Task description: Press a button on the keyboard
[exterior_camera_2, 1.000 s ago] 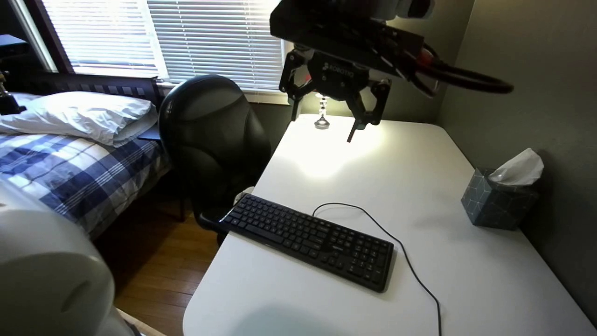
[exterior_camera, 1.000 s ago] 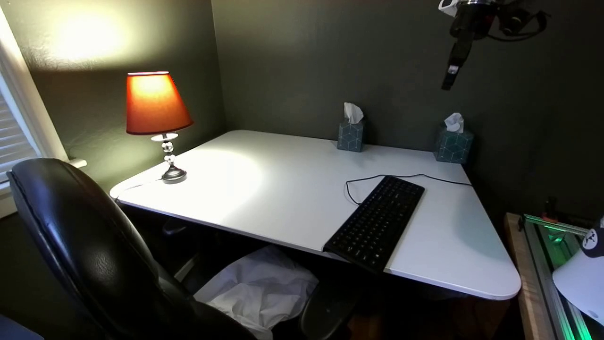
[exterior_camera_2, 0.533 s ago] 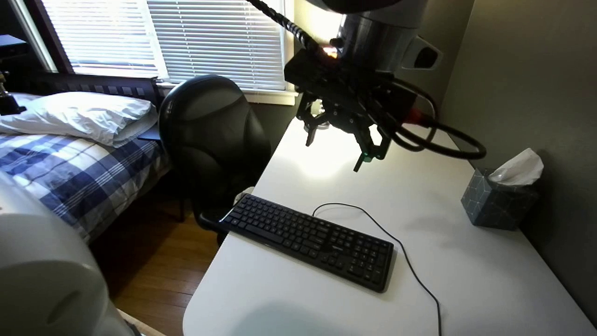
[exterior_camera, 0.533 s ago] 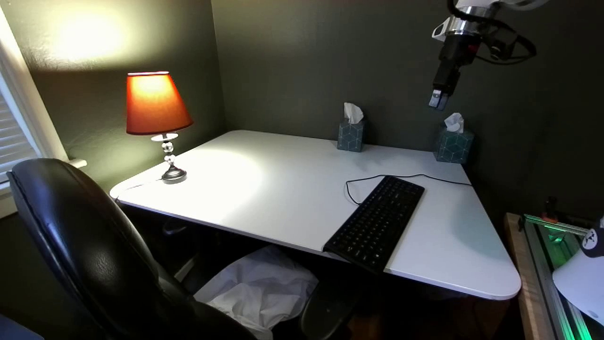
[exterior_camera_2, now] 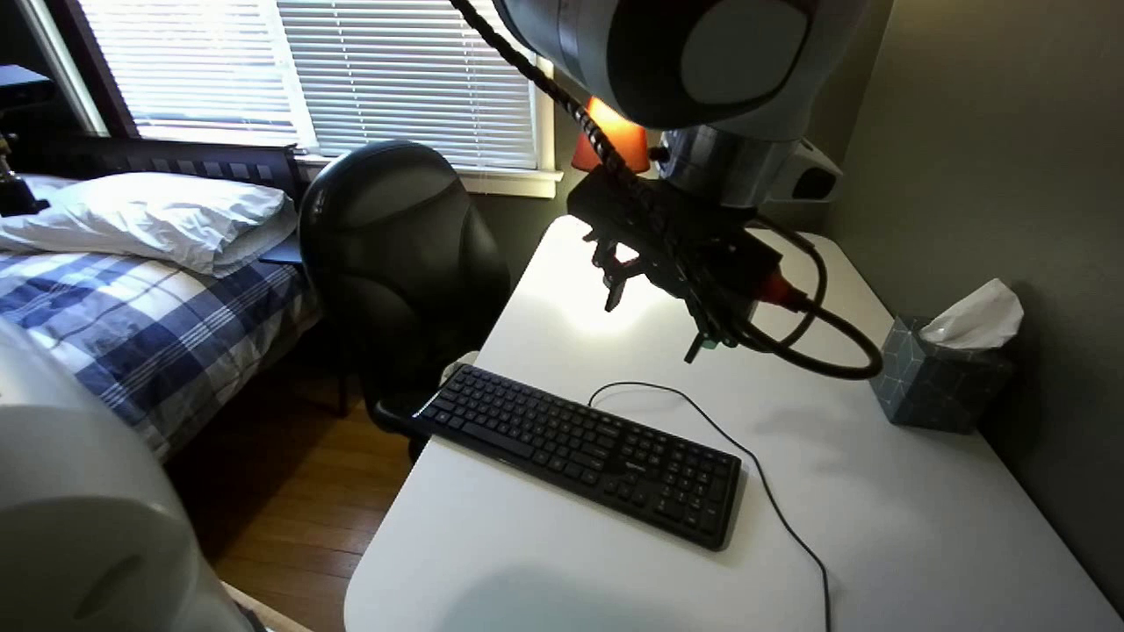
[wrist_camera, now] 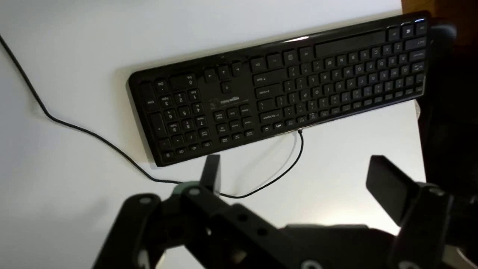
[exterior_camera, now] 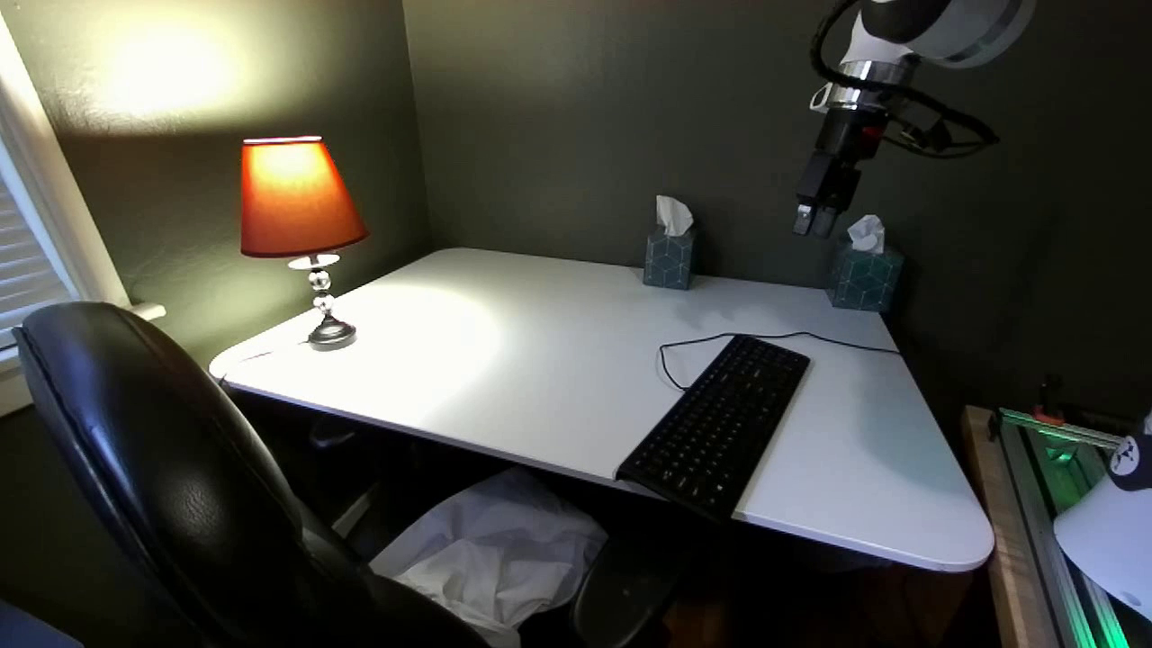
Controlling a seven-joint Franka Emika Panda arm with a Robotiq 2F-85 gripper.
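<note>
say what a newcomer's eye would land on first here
Probably the glowing orange lamp, standing at the left of the white desk in an exterior view. Then the black keyboard, one end jutting past the desk's edge. Above the desk hangs the open dark pincer, not touching the keyboard.

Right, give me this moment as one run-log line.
gripper: open, empty, above desk; keyboard: on desk, one end overhanging edge; contact: none; press: not under way
</note>
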